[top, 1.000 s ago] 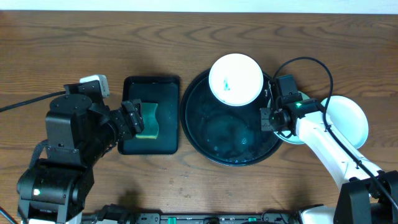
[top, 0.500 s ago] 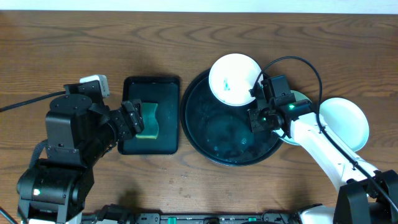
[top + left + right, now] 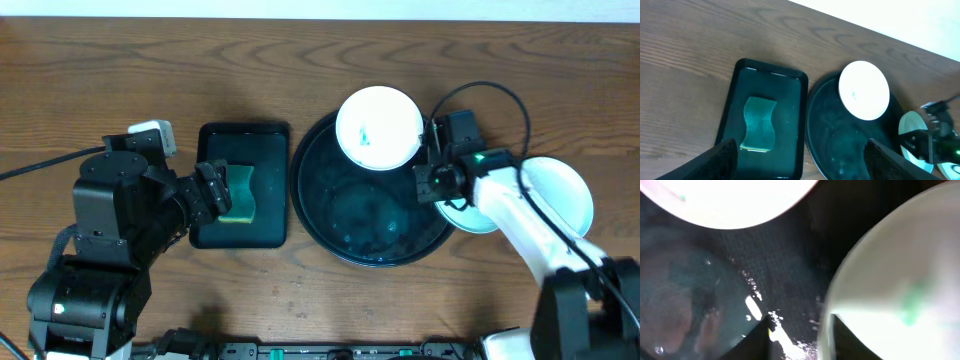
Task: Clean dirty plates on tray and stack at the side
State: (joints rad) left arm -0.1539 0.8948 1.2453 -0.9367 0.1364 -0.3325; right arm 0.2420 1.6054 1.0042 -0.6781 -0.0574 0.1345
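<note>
White plate [image 3: 378,128] lies at the round black tray's [image 3: 335,215] far edge, just beside the right hand [image 3: 430,186]. That hand's spread fingers [image 3: 757,337] straddle a green-smeared plate's [image 3: 900,280] rim. Left hand [image 3: 213,192] hovers released over a sponge [image 3: 239,193].

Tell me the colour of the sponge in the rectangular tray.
The sponge is teal-green with a yellowish edge, best seen in the left wrist view.
</note>
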